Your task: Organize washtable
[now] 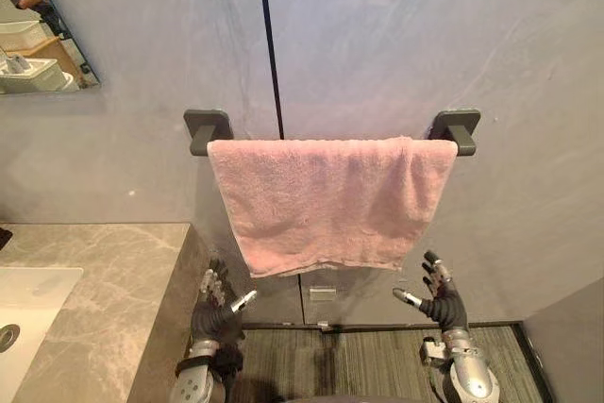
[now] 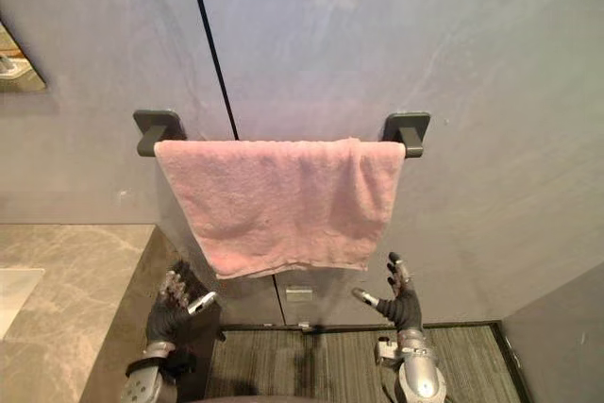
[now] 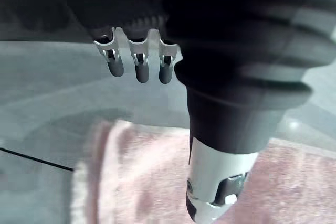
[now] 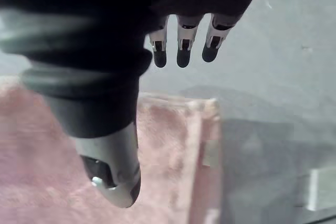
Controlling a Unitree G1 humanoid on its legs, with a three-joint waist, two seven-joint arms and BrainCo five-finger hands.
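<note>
A pink towel [image 1: 330, 200] hangs folded over a dark grey wall rail [image 1: 208, 129], spread almost from one bracket to the other. Its lower edge slopes a little, lower at the left. My left hand [image 1: 217, 313] is raised below the towel's lower left corner, fingers relaxed and empty. My right hand [image 1: 439, 301] is held up below the lower right corner, fingers spread and empty. Neither hand touches the cloth. The left wrist view has the towel [image 3: 157, 182] past my straight fingers [image 3: 137, 61]; the right wrist view has the towel's edge [image 4: 178, 145] past its fingers [image 4: 181, 45].
A marble washtable [image 1: 104, 299] with a white basin [image 1: 24, 313] stands at the left, its side right by my left hand. A mirror [image 1: 38, 35] hangs at the upper left. The grey wall carries a black vertical seam [image 1: 269, 44]. Dark ribbed flooring [image 1: 377, 361] lies below.
</note>
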